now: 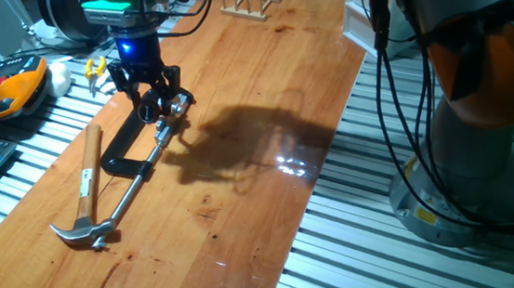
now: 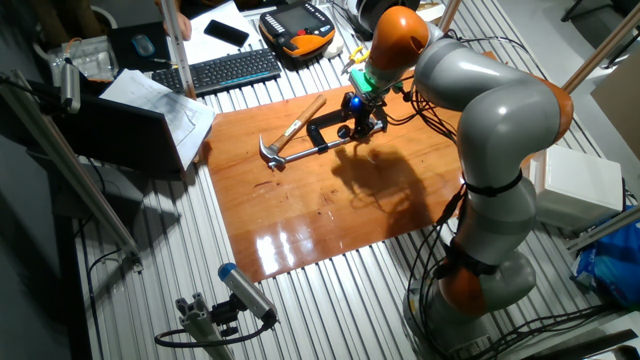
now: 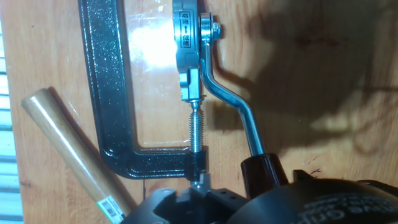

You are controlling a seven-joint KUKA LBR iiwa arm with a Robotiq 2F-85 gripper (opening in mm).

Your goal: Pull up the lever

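The black C-shaped tool point(image 3: 99, 93) lies flat on the wooden table point(image 1: 259, 162). Its lever point(image 3: 233, 106) is a thin bent silver arm that runs from the silver head point(image 3: 189, 43) to a dark tip point(image 3: 261, 171). In the hand view the tip appears right at my gripper point(image 3: 224, 202), whose dark fingers point(image 3: 292, 199) fill the bottom edge. In one fixed view my gripper point(image 1: 156, 104) stands well above the tool's far end point(image 1: 122, 148) with its jaws spread. It also shows in the other fixed view point(image 2: 362, 125). The fingers do not touch the tip.
A wooden-handled claw hammer point(image 1: 92, 172) lies left of the tool, its head point(image 1: 80, 234) near the end of the tool's long steel rod point(image 1: 135, 187). A wooden rack point(image 1: 249, 0) stands at the table's far end. A keyboard point(image 2: 230, 68) and a pendant point(image 1: 19, 88) lie off the table.
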